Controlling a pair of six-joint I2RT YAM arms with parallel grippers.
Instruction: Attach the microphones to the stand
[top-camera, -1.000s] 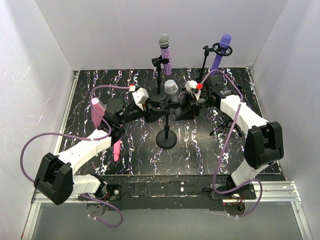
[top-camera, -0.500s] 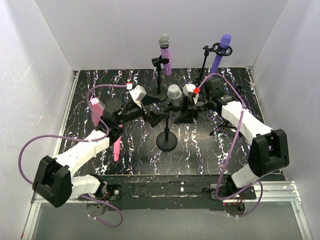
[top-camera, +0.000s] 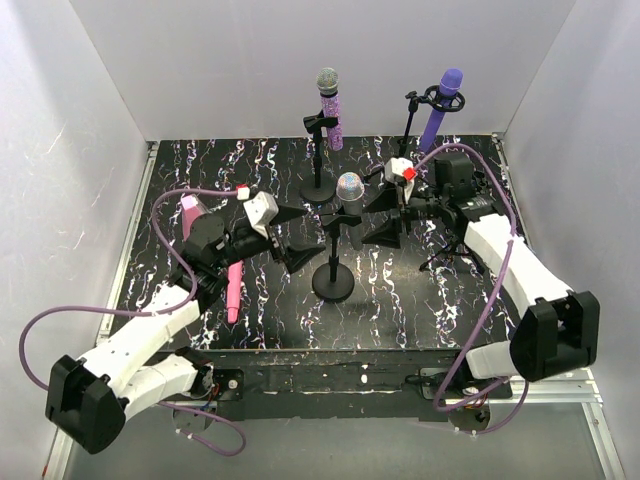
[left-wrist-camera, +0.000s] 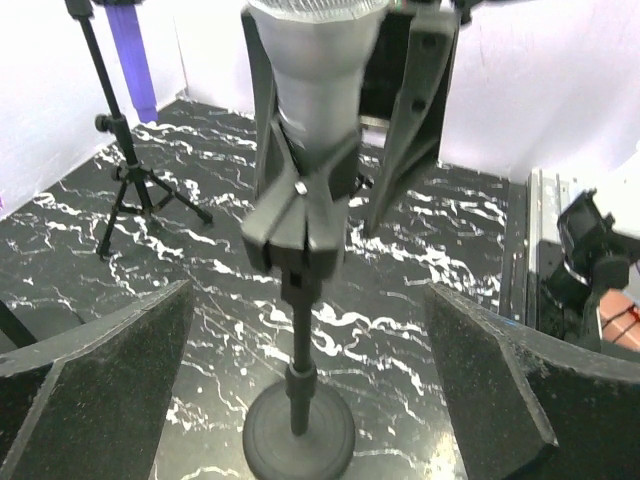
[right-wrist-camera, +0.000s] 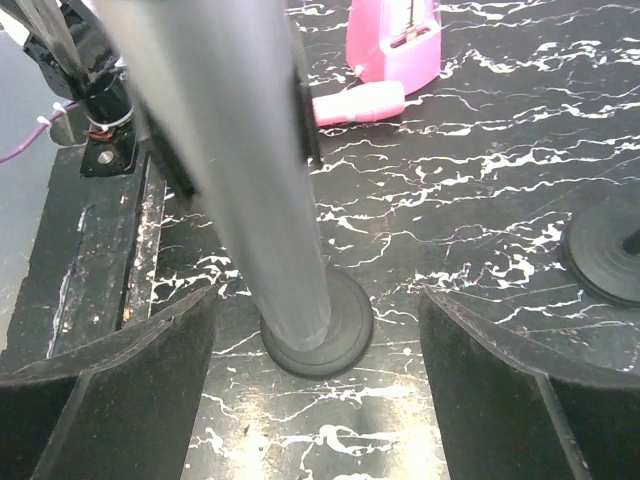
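The silver-grey microphone (top-camera: 348, 189) stands upright in the clip of the round-based stand (top-camera: 333, 279) at the table's middle. No gripper touches it. My left gripper (top-camera: 297, 236) is open, just left of the stand's pole. My right gripper (top-camera: 379, 217) is open, just right of it. The left wrist view shows the microphone (left-wrist-camera: 315, 70) seated in the clip (left-wrist-camera: 300, 215) beyond the open fingers (left-wrist-camera: 110, 375). In the right wrist view its grey body (right-wrist-camera: 250, 160) rises above the stand base (right-wrist-camera: 320, 330). The glittery microphone (top-camera: 329, 105) and the purple microphone (top-camera: 443, 100) sit on rear stands. The plain pink microphone (top-camera: 233, 292) lies flat on the table.
A pink wedge-shaped object (top-camera: 191, 220) rests by the pink microphone at the left. The round base (top-camera: 318, 188) of the glittery microphone's stand and a tripod stand (top-camera: 410, 130) are close behind the grippers. White walls enclose the black marbled table (top-camera: 400, 310).
Both grippers have opened and let go of the silver-grey microphone and its stand. The left arm has drawn back to the left, the right arm to the right. The microphone stays upright in the clip.
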